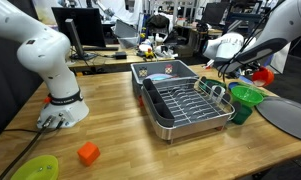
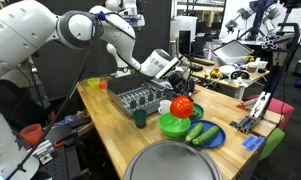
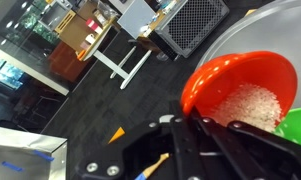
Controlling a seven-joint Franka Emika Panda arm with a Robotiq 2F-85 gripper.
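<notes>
Red bowl [image 3: 240,85], with white grains [image 3: 248,103] lying in it, hangs just above the green bowl [image 2: 173,126] on the wooden table [image 2: 115,135], pinched at its rim by the closed gripper [image 3: 193,122], a hold that seems to leave its mouth free.

one red bowl [image 3: 240,85], one green bowl [image 1: 246,96], one dish rack [image 1: 190,125], two cucumbers [image 2: 200,132], one orange block [image 1: 87,153]

Dish rack [image 2: 136,98], plate [image 2: 219,139] flank green bowl [image 2: 173,126] closely.
</notes>
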